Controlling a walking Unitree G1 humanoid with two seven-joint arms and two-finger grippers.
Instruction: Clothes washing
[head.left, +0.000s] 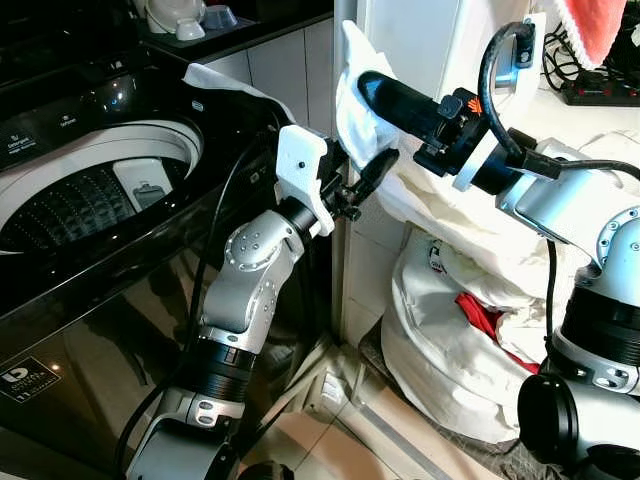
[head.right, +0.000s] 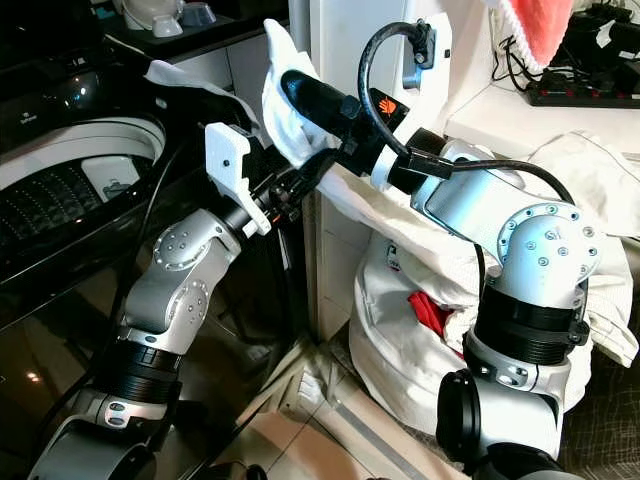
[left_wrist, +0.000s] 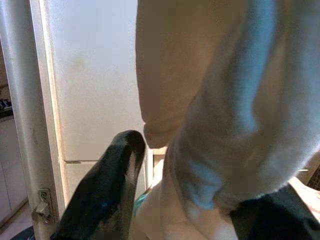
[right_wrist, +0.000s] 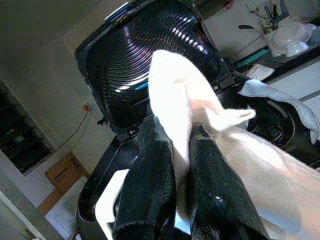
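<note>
Left eye view: a white garment (head.left: 365, 110) rides high in the right claw (head.left: 362, 85), beside the open washing machine (head.left: 90, 190).

Right eye view: the left claw (head.right: 318, 170) reaches under the cloth, its grip impossible to tell. Left wrist view: fabric hangs just ahead. Right wrist view: fingers (right_wrist: 145, 170) are clenched on the cloth; loading is underway, and next it must swing over the drum.
</note>
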